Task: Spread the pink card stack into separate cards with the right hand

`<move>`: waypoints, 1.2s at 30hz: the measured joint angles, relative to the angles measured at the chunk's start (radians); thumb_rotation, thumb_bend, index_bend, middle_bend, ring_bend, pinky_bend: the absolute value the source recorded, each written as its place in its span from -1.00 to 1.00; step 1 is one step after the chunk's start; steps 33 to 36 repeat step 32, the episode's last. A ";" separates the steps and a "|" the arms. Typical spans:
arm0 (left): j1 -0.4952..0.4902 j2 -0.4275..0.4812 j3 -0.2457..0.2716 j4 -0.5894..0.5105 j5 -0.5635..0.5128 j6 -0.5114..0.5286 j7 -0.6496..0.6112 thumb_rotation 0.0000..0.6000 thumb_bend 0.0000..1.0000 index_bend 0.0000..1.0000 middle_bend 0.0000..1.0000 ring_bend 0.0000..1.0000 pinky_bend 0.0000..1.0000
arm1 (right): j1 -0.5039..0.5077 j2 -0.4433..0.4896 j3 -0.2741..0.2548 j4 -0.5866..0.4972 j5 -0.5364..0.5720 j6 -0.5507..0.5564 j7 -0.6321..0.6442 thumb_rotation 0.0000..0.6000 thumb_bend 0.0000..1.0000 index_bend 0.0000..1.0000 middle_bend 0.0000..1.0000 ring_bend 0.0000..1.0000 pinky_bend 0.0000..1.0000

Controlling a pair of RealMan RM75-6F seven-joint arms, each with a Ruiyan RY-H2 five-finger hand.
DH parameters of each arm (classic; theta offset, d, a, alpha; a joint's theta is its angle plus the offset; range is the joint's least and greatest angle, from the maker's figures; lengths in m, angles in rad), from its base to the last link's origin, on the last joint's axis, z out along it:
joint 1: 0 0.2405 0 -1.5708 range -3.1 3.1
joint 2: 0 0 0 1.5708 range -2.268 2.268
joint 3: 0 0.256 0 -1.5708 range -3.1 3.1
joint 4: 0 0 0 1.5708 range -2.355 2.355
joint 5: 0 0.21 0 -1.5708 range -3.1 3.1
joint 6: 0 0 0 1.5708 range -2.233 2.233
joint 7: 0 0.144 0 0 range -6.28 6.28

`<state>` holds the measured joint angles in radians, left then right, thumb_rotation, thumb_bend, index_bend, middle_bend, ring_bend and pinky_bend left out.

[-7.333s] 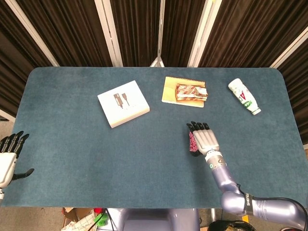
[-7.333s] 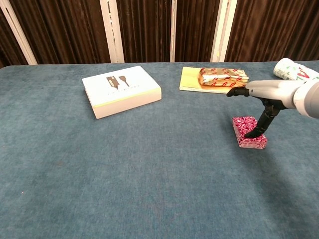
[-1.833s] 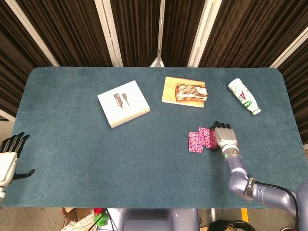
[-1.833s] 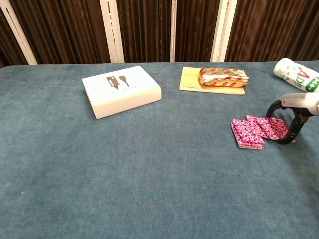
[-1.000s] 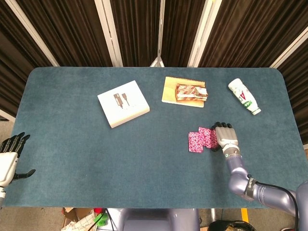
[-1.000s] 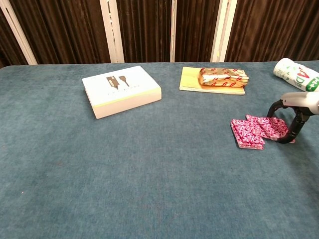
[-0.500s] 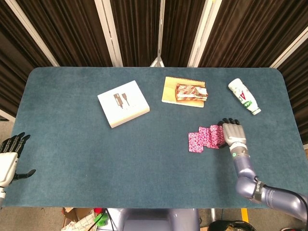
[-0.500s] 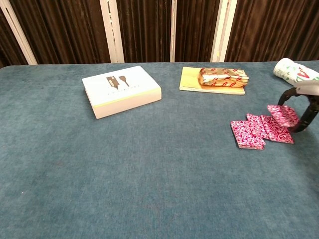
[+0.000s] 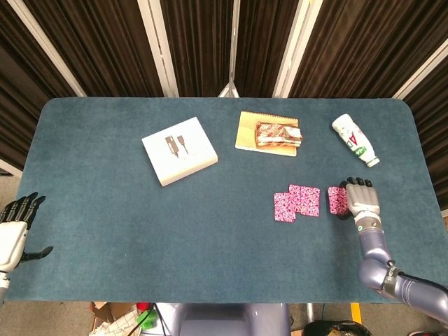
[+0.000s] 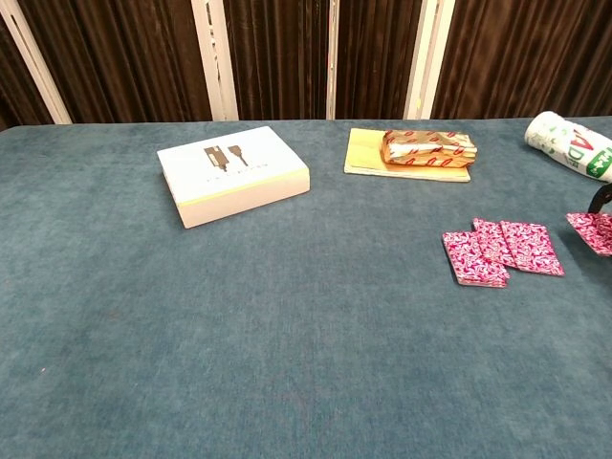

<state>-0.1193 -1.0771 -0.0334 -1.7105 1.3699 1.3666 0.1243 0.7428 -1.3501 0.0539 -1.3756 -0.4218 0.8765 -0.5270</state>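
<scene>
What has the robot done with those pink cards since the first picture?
The right hand has dragged cards off the pink stack toward the robot's right. Two overlapping cards now fan out from the stack, and one card lies apart further right, under the hand's fingers. The left hand, white box, notepad with its wrapped packet, and bottle stayed put.

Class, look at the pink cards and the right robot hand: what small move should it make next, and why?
Probably set its card down flat and let go. The right robot hand has one pink card at its fingers, already clear of the card group, which still overlaps. The chest view suggests the card is slightly raised, though that is hard to confirm. Then it could return for another.
</scene>
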 measured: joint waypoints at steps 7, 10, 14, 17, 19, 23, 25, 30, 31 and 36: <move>0.000 0.003 0.002 -0.001 -0.002 -0.002 0.002 1.00 -0.95 -1.00 -1.00 -1.00 -1.00 | 0.002 0.014 -0.014 -0.020 0.036 -0.006 -0.042 1.00 -0.52 -0.98 -1.00 -1.00 -1.00; 0.001 0.005 0.002 -0.001 0.001 0.000 0.001 1.00 -0.95 -1.00 -1.00 -1.00 -1.00 | 0.004 0.024 -0.019 -0.040 0.048 -0.002 -0.058 1.00 -0.52 -1.00 -1.00 -1.00 -1.00; 0.002 0.007 0.003 -0.003 0.001 0.000 -0.002 1.00 -0.95 -1.00 -1.00 -1.00 -1.00 | 0.004 0.042 -0.024 -0.075 0.058 0.015 -0.073 1.00 -0.52 -1.00 -1.00 -1.00 -1.00; 0.003 0.008 0.003 -0.003 0.004 0.005 -0.007 1.00 -0.95 -1.00 -1.00 -1.00 -1.00 | -0.001 0.057 -0.024 -0.099 0.055 0.033 -0.075 1.00 -0.52 -1.00 -1.00 -1.00 -1.00; 0.005 0.008 0.002 -0.003 0.008 0.010 -0.010 1.00 -0.95 -1.00 -1.00 -1.00 -1.00 | -0.006 0.067 -0.024 -0.118 0.043 0.048 -0.071 1.00 -0.52 -1.00 -1.00 -1.00 -1.00; 0.013 0.008 0.004 0.000 0.026 0.032 -0.018 1.00 -0.95 -1.00 -1.00 -1.00 -1.00 | -0.032 0.103 -0.026 -0.189 -0.044 0.111 -0.045 1.00 -0.52 -1.00 -1.00 -1.00 -1.00; 0.019 0.010 0.007 0.001 0.035 0.043 -0.022 1.00 -0.95 -1.00 -1.00 -1.00 -1.00 | -0.054 0.121 -0.031 -0.224 -0.109 0.150 -0.023 1.00 -0.52 -1.00 -1.00 -1.00 -1.00; 0.038 0.012 0.012 0.011 0.053 0.078 -0.029 1.00 -0.95 -1.00 -1.00 -1.00 -1.00 | -0.160 0.168 -0.075 -0.305 -0.399 0.325 0.074 1.00 -0.52 -1.00 -1.00 -1.00 -1.00; 0.038 0.011 0.012 0.013 0.054 0.078 -0.029 1.00 -0.95 -1.00 -1.00 -1.00 -1.00 | -0.183 0.175 -0.086 -0.314 -0.459 0.361 0.095 1.00 -0.52 -1.00 -1.00 -1.00 -1.00; 0.038 0.009 0.012 0.016 0.054 0.078 -0.027 1.00 -0.95 -1.00 -1.00 -1.00 -1.00 | -0.214 0.183 -0.100 -0.323 -0.537 0.411 0.124 1.00 -0.52 -1.00 -1.00 -1.00 -1.00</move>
